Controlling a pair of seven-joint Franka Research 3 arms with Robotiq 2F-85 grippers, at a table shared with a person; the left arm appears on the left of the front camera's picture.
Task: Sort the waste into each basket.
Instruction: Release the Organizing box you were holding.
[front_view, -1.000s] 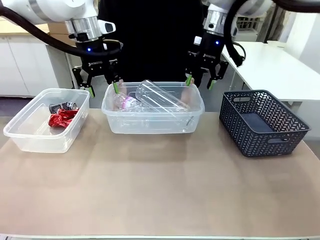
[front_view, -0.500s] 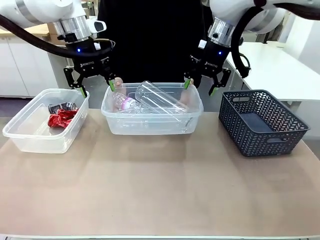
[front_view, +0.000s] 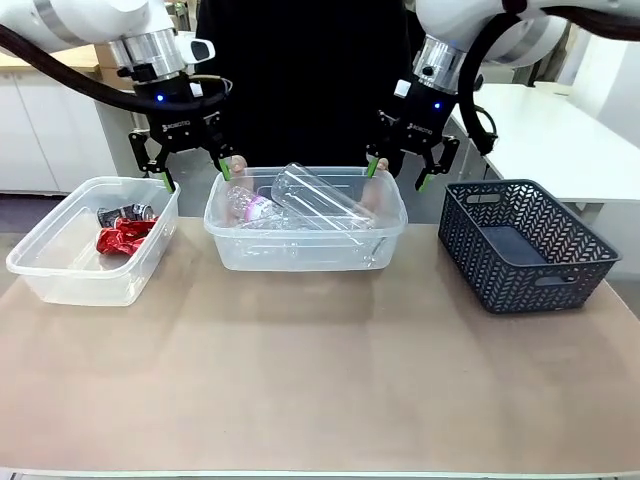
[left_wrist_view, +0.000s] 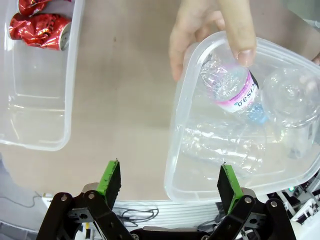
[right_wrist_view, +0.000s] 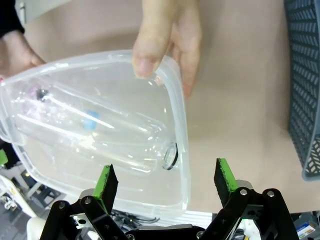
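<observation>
Front view placed the clear rectangular plastic tub (front_view: 305, 232) of see-through plastic bottles (front_view: 318, 200) mid-tabletop (front_view: 320, 380), its long axis running across between both arms. A person's hands (left_wrist_view: 210, 30) held its far rim. The left gripper (front_view: 187, 165) and right gripper (front_view: 400, 168) hovered above its two ends, about equally near, jaws spread wide and empty. Crushed red cans (front_view: 122, 236) lay in the left clear tub (front_view: 90, 250).

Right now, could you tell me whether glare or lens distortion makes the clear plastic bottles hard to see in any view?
Front view: even light, the big clear plastic bottle reads well. Left wrist view: the pink-labelled bottle is sharp, its neighbours merge with the clear rectangular tub. Right wrist view: wide-angle bending, soft sheen on the bottle.
</observation>
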